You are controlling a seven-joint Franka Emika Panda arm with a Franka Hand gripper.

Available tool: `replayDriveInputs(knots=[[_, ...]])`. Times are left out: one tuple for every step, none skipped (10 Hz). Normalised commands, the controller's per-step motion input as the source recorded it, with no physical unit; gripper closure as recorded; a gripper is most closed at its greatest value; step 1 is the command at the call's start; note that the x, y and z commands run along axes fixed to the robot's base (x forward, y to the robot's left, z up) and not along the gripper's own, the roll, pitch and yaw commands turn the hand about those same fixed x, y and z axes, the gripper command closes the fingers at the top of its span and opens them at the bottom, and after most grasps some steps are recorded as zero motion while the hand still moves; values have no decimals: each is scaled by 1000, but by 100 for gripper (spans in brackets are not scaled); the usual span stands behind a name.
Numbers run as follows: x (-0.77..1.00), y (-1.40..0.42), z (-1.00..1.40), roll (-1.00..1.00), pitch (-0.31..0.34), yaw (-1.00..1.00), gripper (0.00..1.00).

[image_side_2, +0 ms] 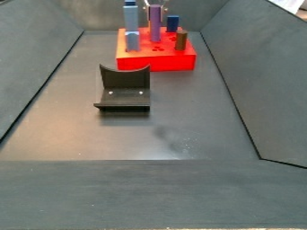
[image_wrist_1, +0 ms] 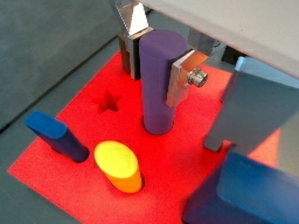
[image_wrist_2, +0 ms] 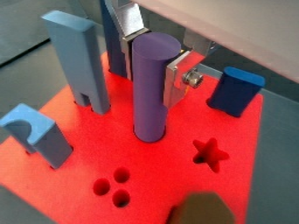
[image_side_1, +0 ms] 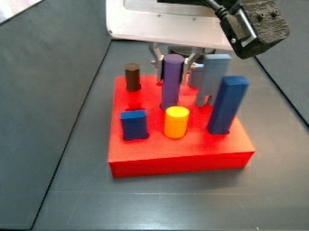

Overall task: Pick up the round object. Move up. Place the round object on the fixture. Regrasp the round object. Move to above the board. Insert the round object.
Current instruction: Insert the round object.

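Note:
The purple peg (image_wrist_1: 160, 83) stands upright with its lower end in the red board (image_wrist_1: 70, 114), between the other pieces. It also shows in a wrist view (image_wrist_2: 152, 87) and in both side views (image_side_1: 173, 77) (image_side_2: 155, 20). My gripper (image_wrist_1: 156, 74) comes down from above, and its silver fingers (image_wrist_2: 176, 83) press against both sides of the peg's upper part. The gripper also shows in a side view (image_side_1: 173, 59). The dark fixture (image_side_2: 124, 87) stands empty on the floor in front of the board (image_side_2: 156, 61).
On the board stand a yellow cylinder (image_side_1: 176, 122), a short blue block (image_side_1: 133, 124), a tall blue block (image_side_1: 229, 106), a pale blue-grey block (image_side_1: 215, 77) and a brown cylinder (image_side_1: 132, 77). A star-shaped hole (image_wrist_2: 211, 151) lies open beside the peg. Grey walls slope around the floor.

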Motion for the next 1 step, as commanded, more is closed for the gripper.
replayDriveInputs(knots=[[0,-14,0,10,0,0,100]])
